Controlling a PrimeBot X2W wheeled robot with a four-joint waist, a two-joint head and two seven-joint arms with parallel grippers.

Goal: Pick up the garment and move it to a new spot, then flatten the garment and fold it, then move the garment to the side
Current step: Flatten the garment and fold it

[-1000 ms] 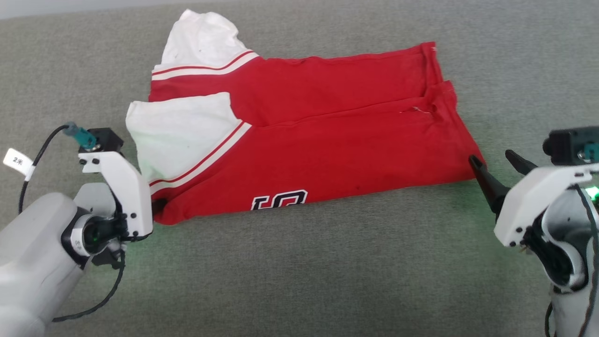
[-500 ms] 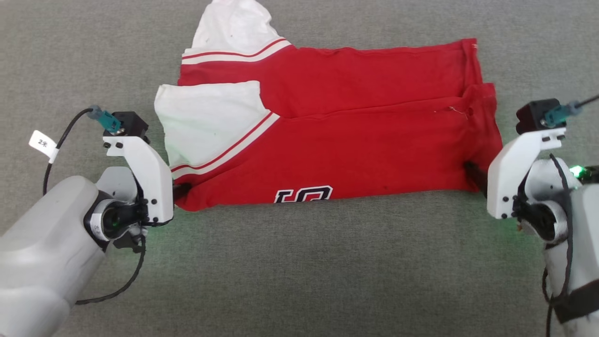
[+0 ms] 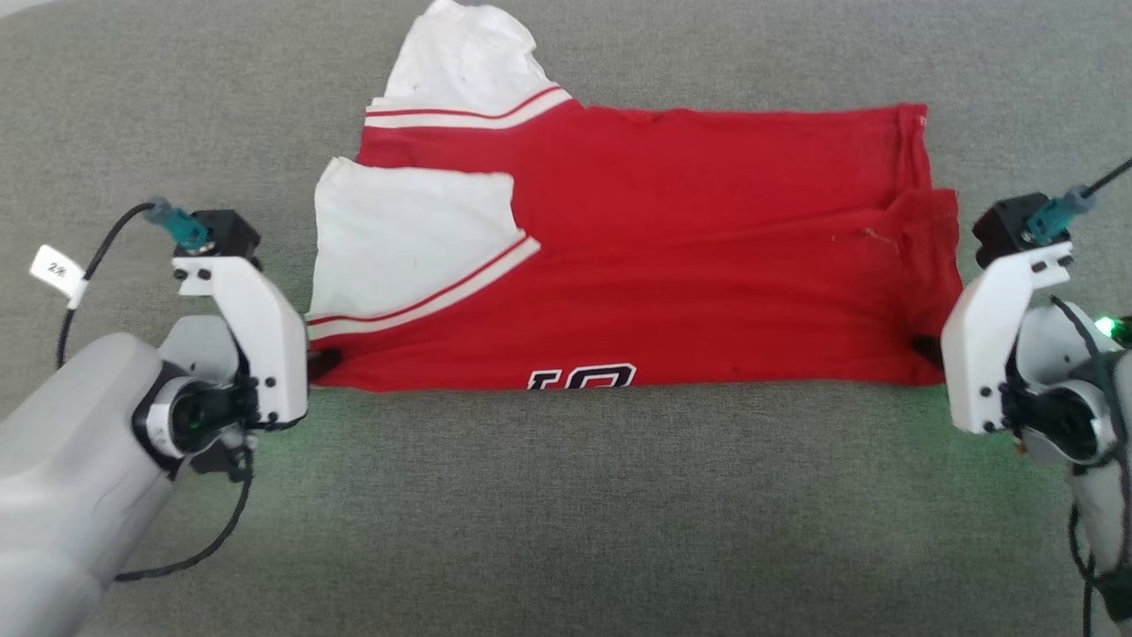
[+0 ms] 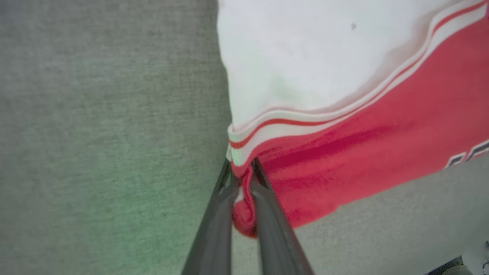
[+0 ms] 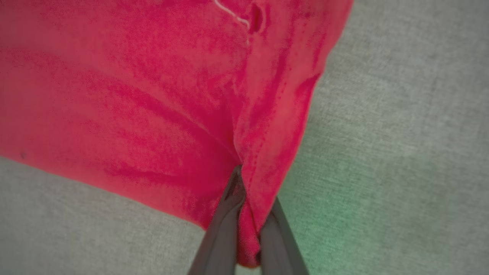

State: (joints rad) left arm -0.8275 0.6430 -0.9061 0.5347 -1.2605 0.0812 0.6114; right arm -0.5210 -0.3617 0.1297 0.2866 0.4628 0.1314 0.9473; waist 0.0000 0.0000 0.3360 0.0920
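The garment point(image 3: 690, 265), red with white panels and red-white striped trim on its left end, lies folded lengthwise on a grey cloth surface. Part of its black lettering peeks out at the near edge. My left gripper point(image 3: 323, 361) is shut on the near left corner. The left wrist view shows the left gripper point(image 4: 241, 168) pinching a bunch of red cloth of the garment point(image 4: 344, 152) just below the trim. My right gripper point(image 3: 924, 347) is shut on the near right corner. In the right wrist view the right gripper point(image 5: 248, 187) has the garment point(image 5: 133, 95) folded between its fingers.
The grey cloth surface point(image 3: 575, 513) runs wide on every side of the garment, with open room toward me. A black cable with a white tag point(image 3: 53, 265) loops from the left wrist. Another cable point(image 3: 1105, 177) leaves the right wrist.
The right gripper came in to the near right corner and shut on it. The near edge now lies straighter between both grippers. The head camera shifted too.
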